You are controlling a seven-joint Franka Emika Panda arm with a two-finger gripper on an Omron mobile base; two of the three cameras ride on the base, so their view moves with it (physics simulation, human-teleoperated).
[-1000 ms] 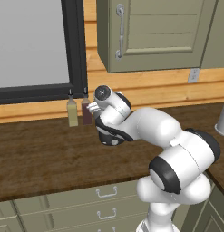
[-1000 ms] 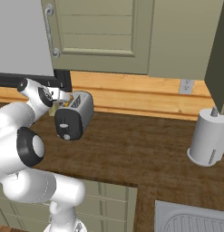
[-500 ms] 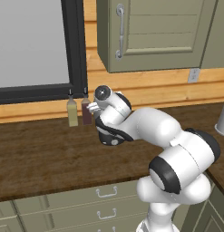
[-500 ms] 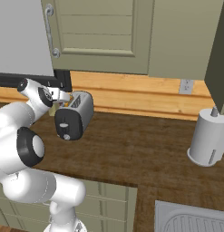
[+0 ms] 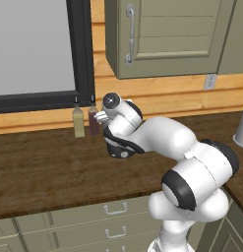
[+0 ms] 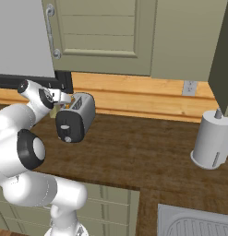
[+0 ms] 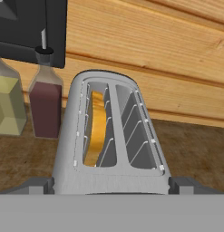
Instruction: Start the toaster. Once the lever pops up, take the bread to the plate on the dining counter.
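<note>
toaster (image 7: 112, 140) between spread gripper (image 7: 112, 185) fingertips

Even flat light, sharp, no glare

**Kitchen backdrop: wood wall, green cabinets, dark worktop**

I'm looking at a dark wood worktop (image 5: 44, 172) running across my views, with grey-green drawers (image 5: 78, 224) and their small metal pulls below its front edge. Behind it, a honey-coloured plank wall (image 6: 134, 97) carries a white socket (image 6: 189, 86). Above hang grey-green wall cabinets (image 5: 182, 34) with a curved silver handle (image 5: 130, 33). To the left, a black-framed window (image 5: 34, 49) glows flat pale grey. Bottom right, I can see the corner of a steel sink (image 6: 198, 226). Lighting is even, soft.
</note>
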